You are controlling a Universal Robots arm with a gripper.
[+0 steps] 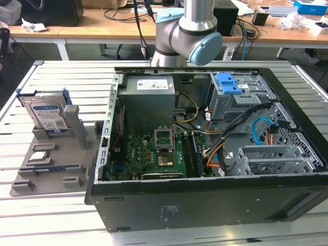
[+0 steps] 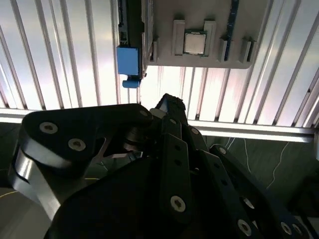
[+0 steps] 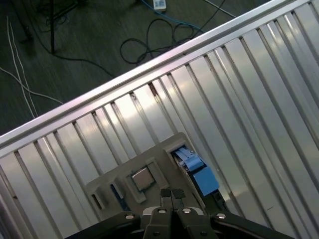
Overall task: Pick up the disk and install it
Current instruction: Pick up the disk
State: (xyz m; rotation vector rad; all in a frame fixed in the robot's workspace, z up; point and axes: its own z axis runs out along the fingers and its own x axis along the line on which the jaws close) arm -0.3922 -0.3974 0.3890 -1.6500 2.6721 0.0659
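The disk [image 1: 48, 117] stands upright in a slot of the grey holder [image 1: 51, 164] on the slatted table, at the exterior view's left. It is silver, with a white-and-blue label and a blue bracket. From above, both wrist views show its blue bracket edge [image 2: 128, 61] [image 3: 200, 175] beside the holder [image 2: 199, 15] [image 3: 159, 167]. My gripper [image 3: 172, 193] hangs high over the holder near the table's edge, well clear of the disk. Its two fingertips [image 3: 166, 193] are pressed together and hold nothing.
An open computer case [image 1: 205, 200] lies at the exterior view's right, with a grey power-supply box [image 1: 148, 100], motherboard [image 1: 159, 154], drive cage [image 1: 241, 102] with a blue latch [image 1: 229, 82], and loose cables. A processor chip [image 2: 194, 42] [image 3: 142, 178] sits in the holder. Floor with cables [image 3: 159, 35] lies beyond the table edge.
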